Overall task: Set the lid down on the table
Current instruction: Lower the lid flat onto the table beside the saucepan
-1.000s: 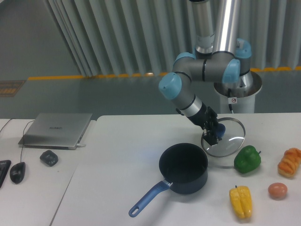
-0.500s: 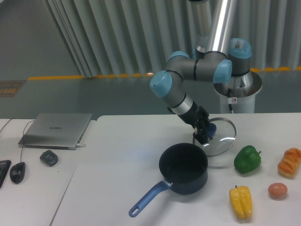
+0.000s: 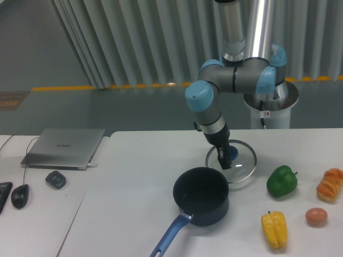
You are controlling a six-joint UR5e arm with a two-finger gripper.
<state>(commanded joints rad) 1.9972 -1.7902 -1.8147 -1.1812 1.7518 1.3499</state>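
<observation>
1. Grey corrugated wall panels and a floor with a yellow stripe form the background; in front lies the wide white desk, and at its left a second, greyish desk carries a closed laptop and a mouse.
2. One silver arm with pale blue joint caps reaches down from its pedestal at the rear right to the middle of the white desk.
3. Nearest the camera stands a dark blue saucepan, open, its long blue handle pointing toward the lower left.
4. Just behind and to the right of the saucepan is the round glass lid, about flat; I cannot tell if it touches the desktop or how high above it it is.
5. Directly over the lid's centre hangs the pincer, pointing down and seemingly clamped on the small blue knob.
6. Judgement: though the lid sits straight below the pincer, the coming move should be sideways, not vertical.
7. Right of the lid, well apart, lie a green pepper, a yellow pepper and other food.
</observation>
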